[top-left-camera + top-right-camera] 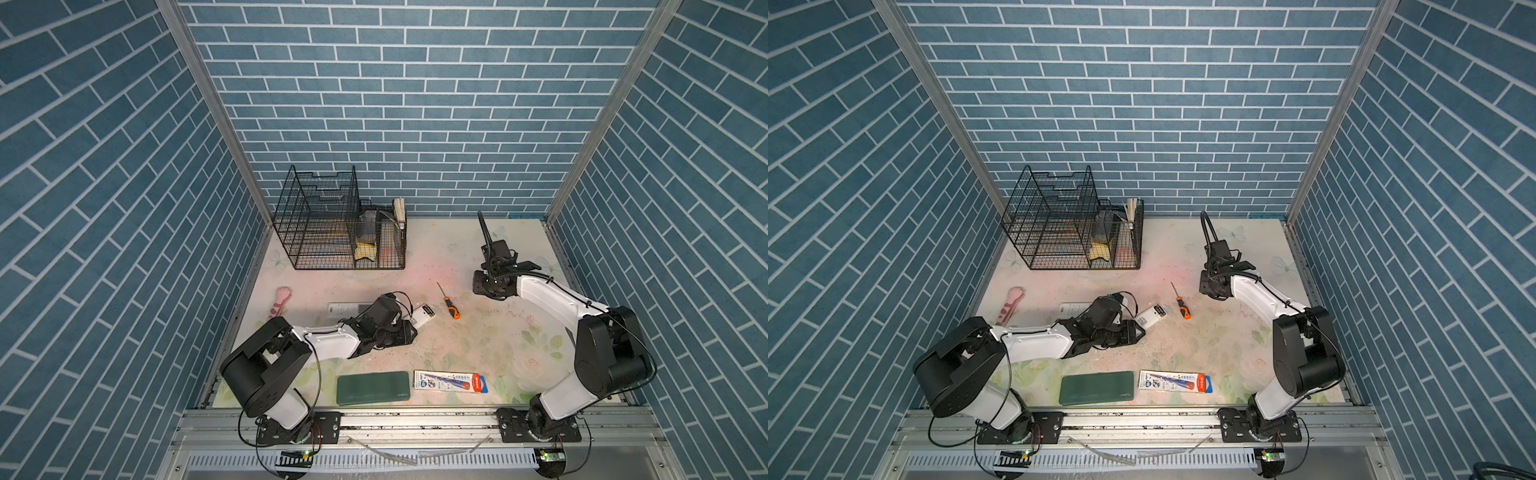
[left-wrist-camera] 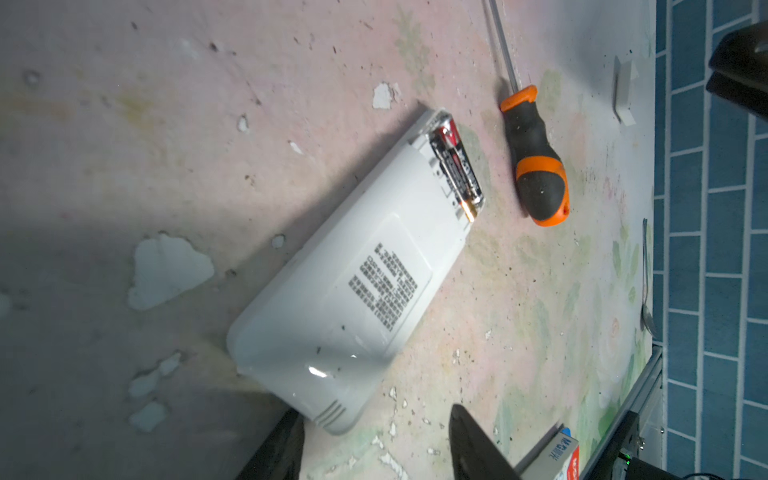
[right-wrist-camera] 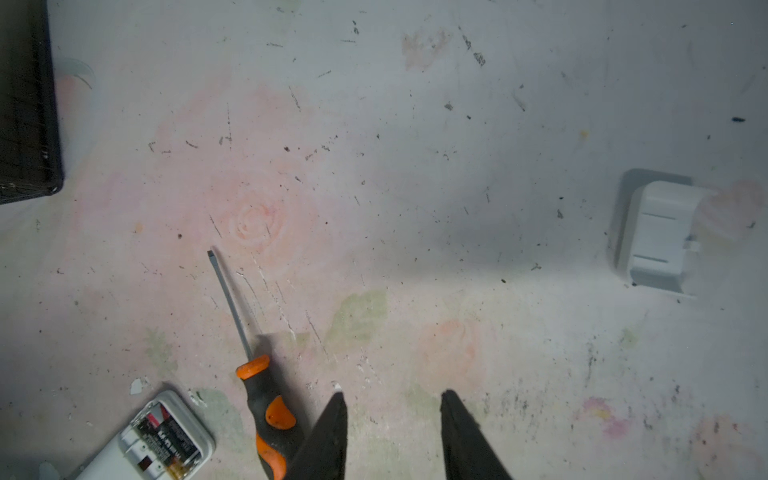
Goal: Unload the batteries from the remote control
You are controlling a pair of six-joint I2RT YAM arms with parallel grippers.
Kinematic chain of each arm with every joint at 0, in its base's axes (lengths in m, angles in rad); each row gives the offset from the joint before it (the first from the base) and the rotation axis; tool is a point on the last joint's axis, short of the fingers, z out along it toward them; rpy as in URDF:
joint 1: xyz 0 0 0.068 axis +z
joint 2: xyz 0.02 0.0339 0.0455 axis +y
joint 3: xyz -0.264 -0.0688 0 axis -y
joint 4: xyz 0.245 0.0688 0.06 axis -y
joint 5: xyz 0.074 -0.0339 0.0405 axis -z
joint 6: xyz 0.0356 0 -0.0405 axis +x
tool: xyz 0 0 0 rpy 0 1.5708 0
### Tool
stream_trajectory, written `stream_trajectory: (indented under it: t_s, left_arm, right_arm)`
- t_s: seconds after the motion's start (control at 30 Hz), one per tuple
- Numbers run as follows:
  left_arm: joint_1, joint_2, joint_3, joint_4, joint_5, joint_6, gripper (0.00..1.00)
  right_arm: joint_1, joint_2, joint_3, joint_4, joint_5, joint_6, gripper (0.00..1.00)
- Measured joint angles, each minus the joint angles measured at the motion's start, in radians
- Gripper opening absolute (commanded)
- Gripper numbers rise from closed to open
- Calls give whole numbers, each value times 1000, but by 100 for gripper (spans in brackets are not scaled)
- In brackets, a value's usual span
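The left tool (image 2: 374, 409) rests released at the left end of a remote control (image 2: 353, 282) on the bench (image 1: 478, 340). A battery (image 2: 455, 166) sits exposed in the remote's right end. Just right lies an orange-handled screwdriver (image 2: 538, 166); farther right, the right tool (image 3: 393, 395) hovers released.

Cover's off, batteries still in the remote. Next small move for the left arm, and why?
Probably close the left gripper on the near end of the remote to steady it: its jaws stand open either side of that end, the batteries sit exposed in the bay, and the right gripper hangs free by the screwdriver.
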Motion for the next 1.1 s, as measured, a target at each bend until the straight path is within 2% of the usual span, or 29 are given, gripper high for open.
stream_trajectory:
  t_s: [0.2,0.43,0.7,1.1]
  left_arm:
    - [-6,-56,26,-126,-15,21,59]
    - [-6,-166,114,-297,-60,96,61]
    - [31,-150,166,-336,-70,175,63]
    - [75,-139,173,-326,-49,209,62]
  right_arm:
    - [33,-49,-24,-34,-3,0,39]
    - [126,-93,-27,-97,0,1,39]
    - [207,-88,-45,-119,-9,5,41]
    - [227,27,-47,-62,-69,8,44]
